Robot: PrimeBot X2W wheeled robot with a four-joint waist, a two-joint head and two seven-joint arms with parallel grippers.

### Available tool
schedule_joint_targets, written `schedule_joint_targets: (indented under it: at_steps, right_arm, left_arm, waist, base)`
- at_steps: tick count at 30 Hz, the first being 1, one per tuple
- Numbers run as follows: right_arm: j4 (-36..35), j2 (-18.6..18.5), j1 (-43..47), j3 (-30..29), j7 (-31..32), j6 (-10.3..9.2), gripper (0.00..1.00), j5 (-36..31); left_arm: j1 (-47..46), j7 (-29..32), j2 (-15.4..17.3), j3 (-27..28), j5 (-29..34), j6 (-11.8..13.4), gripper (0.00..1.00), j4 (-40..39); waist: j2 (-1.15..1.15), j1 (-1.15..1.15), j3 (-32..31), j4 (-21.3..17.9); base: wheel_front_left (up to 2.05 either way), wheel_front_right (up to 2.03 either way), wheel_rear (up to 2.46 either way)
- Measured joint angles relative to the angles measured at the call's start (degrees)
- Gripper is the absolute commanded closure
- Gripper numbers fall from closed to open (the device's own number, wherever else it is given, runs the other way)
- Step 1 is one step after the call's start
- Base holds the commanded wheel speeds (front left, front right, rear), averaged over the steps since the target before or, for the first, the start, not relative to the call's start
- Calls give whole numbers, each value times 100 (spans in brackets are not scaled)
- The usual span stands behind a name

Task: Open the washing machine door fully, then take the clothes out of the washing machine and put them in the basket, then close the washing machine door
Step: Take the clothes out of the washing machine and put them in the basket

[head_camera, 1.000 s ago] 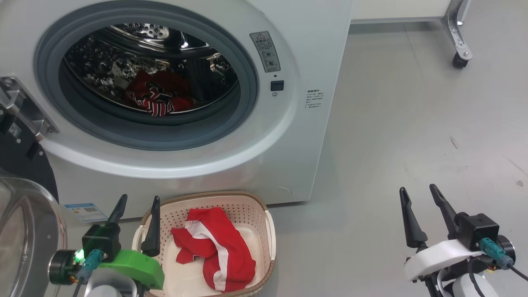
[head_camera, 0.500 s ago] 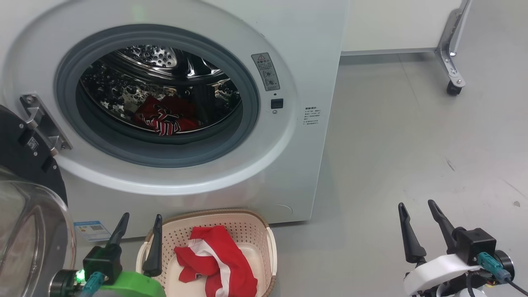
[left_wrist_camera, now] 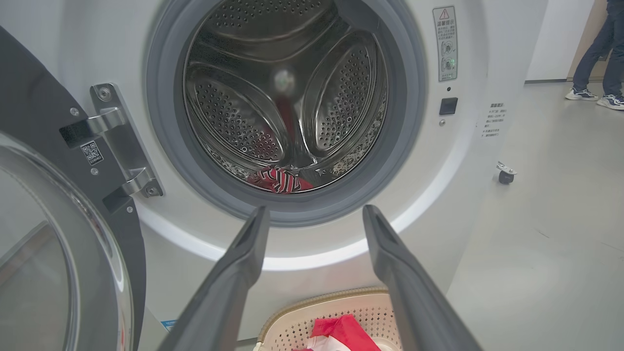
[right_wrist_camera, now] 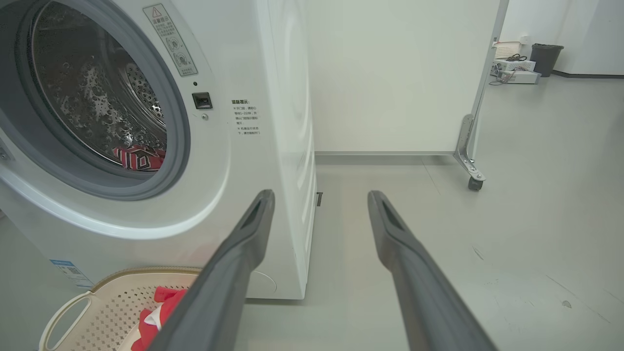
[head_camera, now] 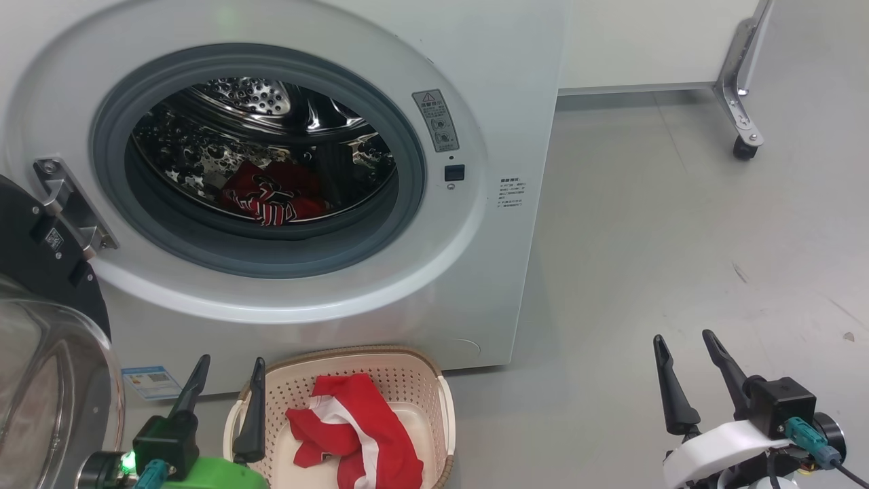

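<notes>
The white washing machine (head_camera: 502, 102) stands with its round door (head_camera: 41, 353) swung out to the left, its glass bowl facing me. A red striped garment (head_camera: 268, 197) lies at the bottom of the steel drum (left_wrist_camera: 278, 180) (right_wrist_camera: 139, 158). On the floor below the opening sits the cream basket (head_camera: 407, 370) holding a red garment with a white stripe (head_camera: 356, 424). My left gripper (head_camera: 229, 367) hangs open over the basket's left end, nothing between its fingers. Out to the right, above bare floor, my right gripper (head_camera: 682, 336) is also open.
A white partition on a metal leg with a castor (head_camera: 743, 146) stands to the machine's right. A person's legs and shoes (left_wrist_camera: 594, 73) show far off in the left wrist view. A dark bin (right_wrist_camera: 546, 58) and boxes stand in the far corner.
The head camera has tilted up, so the scene sits lower in the picture. Both grippers stay open and nearly still.
</notes>
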Motion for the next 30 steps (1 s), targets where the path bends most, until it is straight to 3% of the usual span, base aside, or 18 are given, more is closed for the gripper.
schedule_joint_targets:
  at_steps: [19, 30]
  right_arm:
    - [-381, -14, 60, 107, 170, 1, 0, 0]
    - [-744, -8, -200, 170, 226, 9, 0, 0]
  left_arm:
    - [21, 432, 10, -120, 0, 47, 0, -155]
    - [-1048, 1034, -5, -267, 15, -12, 0, 171]
  waist:
    - [0, 0, 288, -31]
    - [0, 0, 995, -100]
  base:
    - [0, 0, 0]
    - [0, 0, 0]
